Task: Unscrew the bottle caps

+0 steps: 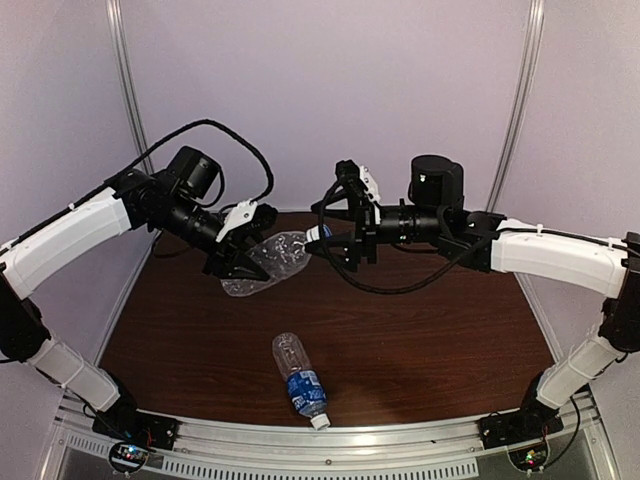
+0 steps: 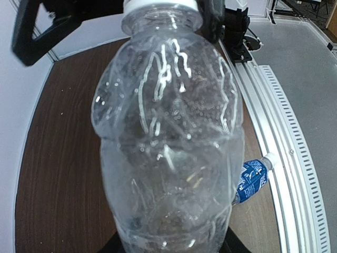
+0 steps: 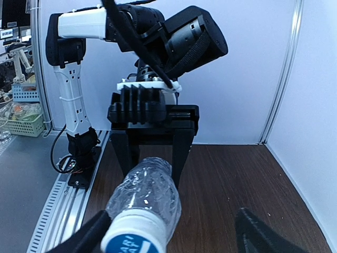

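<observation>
**Unlabelled bottle (image 1: 275,256) held above the table (image 1: 450,340)**

The left gripper (image 1: 245,265) clamps it over the table's far half. Its cap (image 3: 134,238) sits between the right gripper's (image 1: 322,236) spread fingers (image 3: 263,234), with a gap on only one side. The labelled bottle (image 1: 300,380) lies by the table's near edge, the other cap (image 1: 320,422) nearest the edge.

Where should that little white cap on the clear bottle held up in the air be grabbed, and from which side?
Grip the small white screw cap by its round side wall, coming end-on, straight at its top. The left pincer holds the clear crinkled plastic bottle sideways by its base, so the cap sticks out free toward the open right pincer.
</observation>
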Action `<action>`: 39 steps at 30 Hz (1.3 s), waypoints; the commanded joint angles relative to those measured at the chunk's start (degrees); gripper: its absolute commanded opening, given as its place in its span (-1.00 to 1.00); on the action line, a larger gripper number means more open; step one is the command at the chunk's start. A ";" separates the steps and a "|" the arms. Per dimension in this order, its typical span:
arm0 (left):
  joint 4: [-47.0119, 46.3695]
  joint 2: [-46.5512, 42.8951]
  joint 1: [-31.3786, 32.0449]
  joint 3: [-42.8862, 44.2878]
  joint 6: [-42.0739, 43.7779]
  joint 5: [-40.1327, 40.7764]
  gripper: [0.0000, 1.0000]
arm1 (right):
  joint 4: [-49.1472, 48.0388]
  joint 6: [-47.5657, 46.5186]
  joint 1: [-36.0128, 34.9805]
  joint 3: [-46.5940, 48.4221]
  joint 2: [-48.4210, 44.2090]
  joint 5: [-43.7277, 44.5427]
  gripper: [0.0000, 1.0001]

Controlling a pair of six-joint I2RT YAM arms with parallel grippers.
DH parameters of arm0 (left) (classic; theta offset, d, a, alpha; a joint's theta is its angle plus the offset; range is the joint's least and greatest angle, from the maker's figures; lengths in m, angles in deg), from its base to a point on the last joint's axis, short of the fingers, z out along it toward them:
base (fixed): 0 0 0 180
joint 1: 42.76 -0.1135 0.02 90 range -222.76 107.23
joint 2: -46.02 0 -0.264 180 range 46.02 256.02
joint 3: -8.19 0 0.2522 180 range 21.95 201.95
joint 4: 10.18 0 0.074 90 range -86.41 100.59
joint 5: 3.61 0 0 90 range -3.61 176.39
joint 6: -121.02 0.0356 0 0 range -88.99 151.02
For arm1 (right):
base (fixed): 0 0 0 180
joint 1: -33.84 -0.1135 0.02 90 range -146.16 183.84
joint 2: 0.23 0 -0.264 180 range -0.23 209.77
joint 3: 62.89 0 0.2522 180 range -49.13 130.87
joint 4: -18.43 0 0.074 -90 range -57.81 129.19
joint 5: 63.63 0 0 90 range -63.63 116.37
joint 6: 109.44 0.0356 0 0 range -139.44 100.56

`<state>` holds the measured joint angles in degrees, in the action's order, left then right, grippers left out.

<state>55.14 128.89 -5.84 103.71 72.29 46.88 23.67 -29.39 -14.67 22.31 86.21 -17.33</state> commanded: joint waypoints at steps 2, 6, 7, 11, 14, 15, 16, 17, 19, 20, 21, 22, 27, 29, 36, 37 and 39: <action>-0.41 -0.12 1.13 1.62 1.11 -2.85 -0.31 | -7.02 6.64 -0.11 -2.99 -1.66 8.98 0.99; -2.18 -1.15 1.13 0.83 -0.13 0.70 -0.31 | -13.26 21.39 0.99 -5.88 -4.33 12.29 0.99; -2.89 -1.34 1.13 0.78 -0.59 2.21 -0.31 | -15.07 25.62 1.31 -6.40 -4.76 11.38 0.99; -7.01 -1.80 1.13 1.09 -3.87 9.87 -0.31 | -19.12 44.16 1.57 -7.62 -5.78 13.24 0.99; -8.89 -1.89 1.09 1.64 -4.87 15.64 -0.31 | -18.48 52.49 1.58 -8.05 -5.91 16.52 0.99; -9.31 -1.92 1.12 1.65 -4.96 16.78 -0.31 | -17.99 54.68 1.58 -8.02 -5.91 18.24 0.99; -9.53 -1.87 1.13 1.65 -5.05 17.57 -0.31 | -15.80 56.67 1.58 -7.88 -5.85 20.70 0.99; -9.78 -1.84 1.13 1.56 -5.13 18.10 -0.31 | -13.19 58.07 1.58 -7.13 -5.72 23.24 0.99; -10.28 -2.01 1.13 1.25 -5.48 18.76 -0.31 | -8.31 59.93 1.49 -5.30 -4.86 26.59 0.91; -10.52 -2.08 1.13 1.03 -5.62 19.03 -0.31 | -6.74 60.50 1.38 -4.34 -4.34 27.22 0.86; -10.81 -2.17 1.13 0.89 -5.74 19.34 -0.31 | -5.43 60.83 1.31 -3.51 -3.82 27.40 0.81; -11.02 -2.24 1.13 0.72 -5.77 19.70 -0.31 | -4.23 61.11 1.24 -2.63 -3.33 27.28 0.78; -11.49 -2.00 1.13 0.25 -5.59 20.41 -0.31 | -3.68 62.20 0.90 -1.41 -1.71 24.08 0.67; -11.50 -1.81 1.13 0.25 -5.59 20.28 -0.31 | -3.56 62.22 0.77 -1.20 -1.16 22.93 0.63; -11.63 -1.65 1.13 0.42 -5.51 20.82 -0.30 | -4.18 63.47 0.70 -0.05 1.28 19.05 0.47; -11.65 -1.52 1.13 0.42 -5.51 20.87 -0.31 | -4.27 63.49 0.64 0.04 1.49 18.62 0.47; -11.62 -1.47 1.13 0.42 -5.51 20.87 -0.31 | -4.25 63.53 0.61 0.37 1.86 17.95 0.41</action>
<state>45.72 128.02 -4.92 104.04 67.48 67.21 19.22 33.40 -13.64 20.48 87.17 3.34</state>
